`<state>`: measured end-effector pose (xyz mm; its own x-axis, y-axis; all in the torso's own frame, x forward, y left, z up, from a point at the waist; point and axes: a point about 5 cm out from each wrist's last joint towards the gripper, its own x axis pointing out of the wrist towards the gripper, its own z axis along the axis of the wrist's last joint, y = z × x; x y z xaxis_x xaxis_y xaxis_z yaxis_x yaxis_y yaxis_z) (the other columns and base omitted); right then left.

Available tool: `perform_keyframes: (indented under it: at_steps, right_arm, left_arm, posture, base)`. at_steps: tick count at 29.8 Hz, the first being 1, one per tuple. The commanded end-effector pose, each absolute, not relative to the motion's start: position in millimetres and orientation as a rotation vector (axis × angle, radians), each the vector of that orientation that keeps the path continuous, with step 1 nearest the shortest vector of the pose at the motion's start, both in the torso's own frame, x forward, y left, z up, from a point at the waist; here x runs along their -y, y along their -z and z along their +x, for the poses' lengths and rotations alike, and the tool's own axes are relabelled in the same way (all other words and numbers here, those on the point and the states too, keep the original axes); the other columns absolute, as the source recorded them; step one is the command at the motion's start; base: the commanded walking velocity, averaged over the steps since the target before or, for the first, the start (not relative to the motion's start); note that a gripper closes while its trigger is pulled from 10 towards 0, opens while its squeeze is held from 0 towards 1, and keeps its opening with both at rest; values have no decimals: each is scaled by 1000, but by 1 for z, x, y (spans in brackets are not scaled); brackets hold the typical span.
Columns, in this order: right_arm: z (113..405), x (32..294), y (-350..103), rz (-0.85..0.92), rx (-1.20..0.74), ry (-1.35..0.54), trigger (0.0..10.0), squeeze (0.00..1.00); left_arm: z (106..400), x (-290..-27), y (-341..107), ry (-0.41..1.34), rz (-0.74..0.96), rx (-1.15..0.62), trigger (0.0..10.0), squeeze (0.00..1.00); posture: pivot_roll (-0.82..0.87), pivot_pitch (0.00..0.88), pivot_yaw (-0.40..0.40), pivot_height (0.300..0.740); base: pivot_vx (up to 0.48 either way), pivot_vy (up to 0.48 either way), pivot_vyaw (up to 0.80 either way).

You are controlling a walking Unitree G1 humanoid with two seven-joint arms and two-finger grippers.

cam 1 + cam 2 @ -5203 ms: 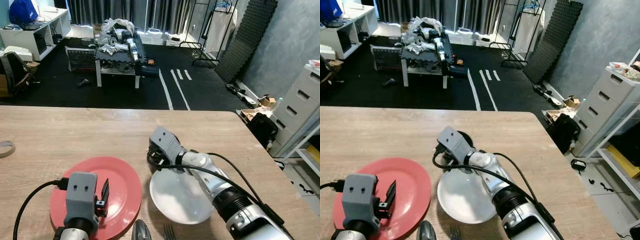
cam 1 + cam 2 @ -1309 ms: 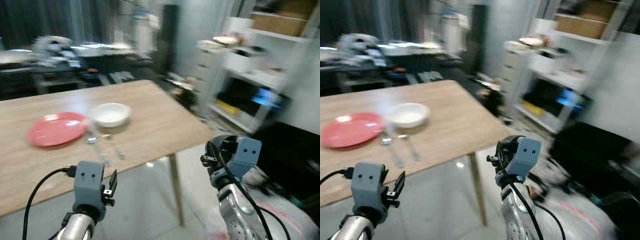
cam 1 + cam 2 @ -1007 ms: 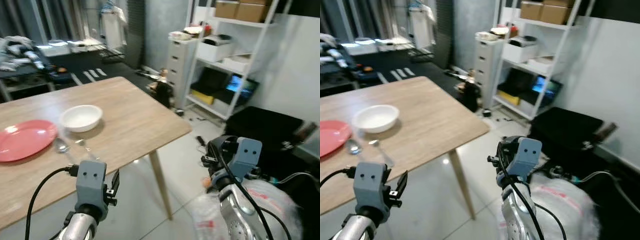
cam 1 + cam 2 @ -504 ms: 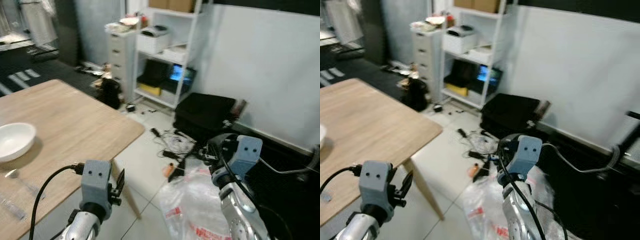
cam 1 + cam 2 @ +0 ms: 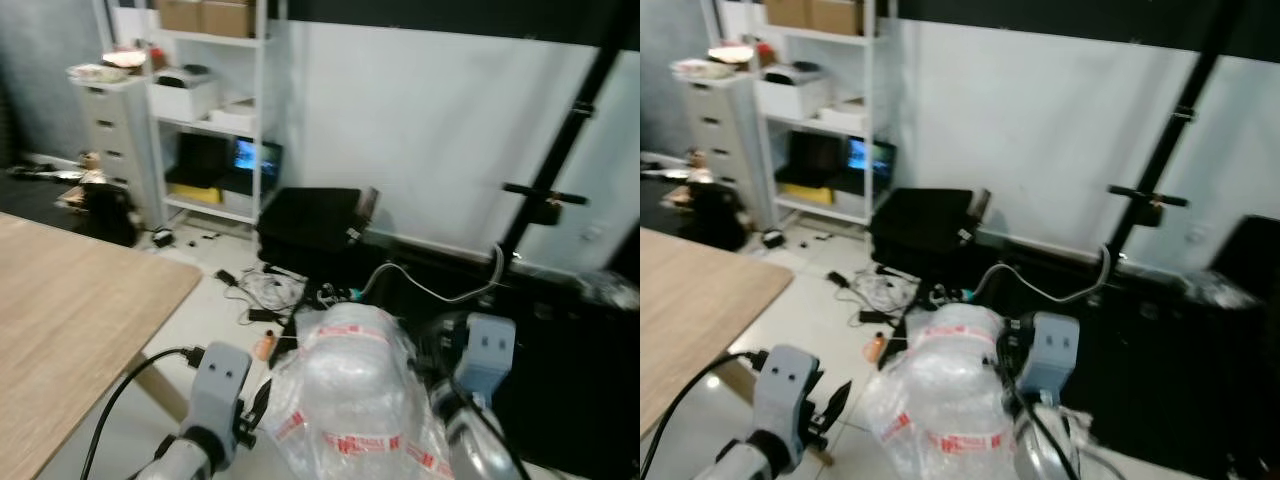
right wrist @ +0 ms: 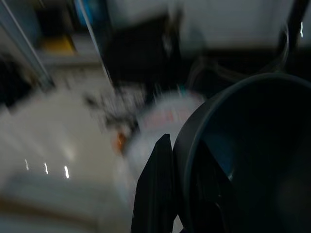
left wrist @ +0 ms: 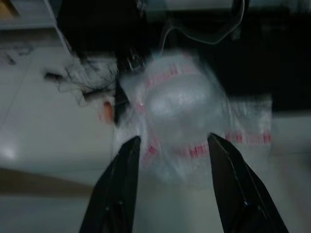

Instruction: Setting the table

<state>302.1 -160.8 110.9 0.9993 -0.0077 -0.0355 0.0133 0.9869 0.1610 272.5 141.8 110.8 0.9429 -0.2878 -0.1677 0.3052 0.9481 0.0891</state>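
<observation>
Dark cup in the right claw
The dark cup [image 6: 243,160], round, blurred and deep grey, has its rim pinched in the right claw [image 6: 179,194].

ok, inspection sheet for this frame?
Surface: table, corner at the robot's left.
Job's things: dark round-rimmed cup right at the right pincer; grip unclear.
Clutter: taped bubble-wrap bundle on the floor ahead; black case behind it.
Pincers: left pincer open, holding nothing, aimed at the bundle.
Cables: wire tangle on the floor; grey cable by the wall.
Surroundings: shelf rack, drawers, white wall, black stand.
</observation>
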Motion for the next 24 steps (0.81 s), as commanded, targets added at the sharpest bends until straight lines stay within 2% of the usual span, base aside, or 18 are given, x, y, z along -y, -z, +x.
perform_keyframes:
  at_steps: [1, 3, 8, 15, 24]
  right_arm:
    - [294, 167, -82, 111, -135, 9, 10000, 0]
    - [282, 172, -52, 83, -250, 3, 10000, 0]
    - [260, 182, -13, 39, -388, 16, 10000, 0]
    - [249, 190, 2, 98, -443, 63, 10000, 0]
    - [251, 191, 4, 99, -418, 61, 10000, 0]
  left_arm:
    - [268, -151, -84, 285, 99, -249, 10000, 0]
    - [263, -162, -58, 263, 101, -343, 10000, 0]
    - [249, -177, -28, 221, 97, -444, 10000, 0]
    - [238, -184, -14, 226, 38, -490, 10000, 0]
    - [240, -186, -9, 230, 47, -473, 10000, 0]
  posture:
    - [61, 114, 58, 740]
    - [60, 115, 58, 740]
    - [54, 120, 53, 740]
    - [49, 120, 55, 740]
    - [44, 123, 55, 740]
  base:
    - [0, 0, -781]
    - [0, 0, -781]
    - [0, 0, -779]
    - [0, 0, -775]
    - [0, 0, -770]
